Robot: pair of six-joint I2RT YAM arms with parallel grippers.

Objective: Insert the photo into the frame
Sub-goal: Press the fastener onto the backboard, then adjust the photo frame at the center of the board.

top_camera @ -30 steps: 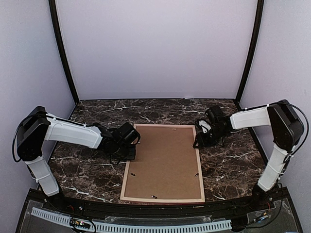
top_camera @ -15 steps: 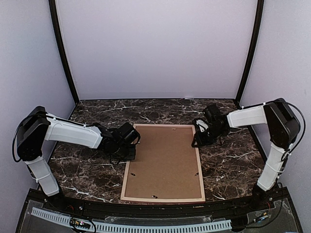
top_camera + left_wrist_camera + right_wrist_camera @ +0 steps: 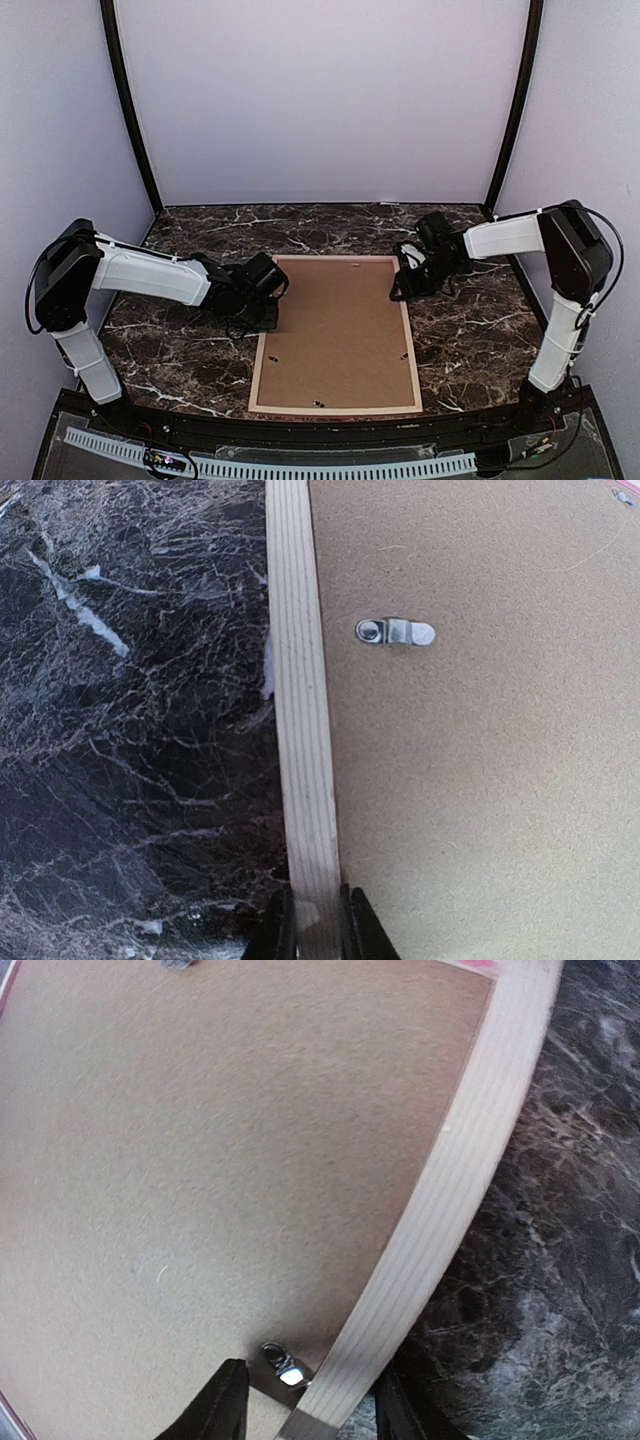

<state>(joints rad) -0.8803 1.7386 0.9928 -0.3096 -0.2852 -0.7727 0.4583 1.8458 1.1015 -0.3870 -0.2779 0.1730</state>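
Pale wood-grain frame (image 3: 330, 410), brown backing board (image 3: 335, 330), blk marble table (image 3: 180, 370) w/ white veins

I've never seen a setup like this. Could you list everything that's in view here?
frame: one, pale wood on the side that shows, lying flat in the middle of the table
backing panel: one, brown, set inside the frame
clips: two seen close up, silver metal, one near each long edge of the panel
table: one, dark marble with white veins
walls: three, pale lilac, around the table
arms: two, white and black, reaching in from either side
left gripper: one, black, shut on the frame's left moulding
right gripper: one, black, open astride the right moulding, beside a clip
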